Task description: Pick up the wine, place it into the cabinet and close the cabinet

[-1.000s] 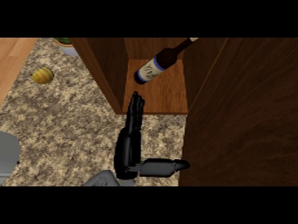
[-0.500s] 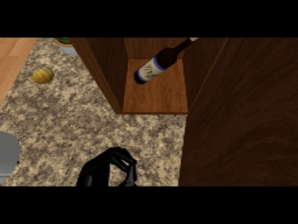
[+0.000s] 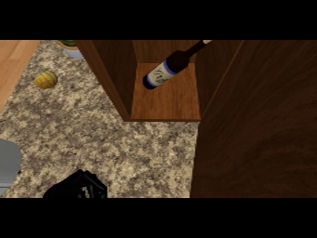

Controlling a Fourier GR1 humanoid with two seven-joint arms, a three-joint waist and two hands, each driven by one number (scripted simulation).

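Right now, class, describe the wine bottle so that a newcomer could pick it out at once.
Find the wooden cabinet standing on the speckled stone counter, its door swung open at the right. On its shelf lies the wine bottle, tilted, neck pointing up and to the right. It is dark glass with a pale, blue-edged label, unlike the round yellow fruit out on the counter.
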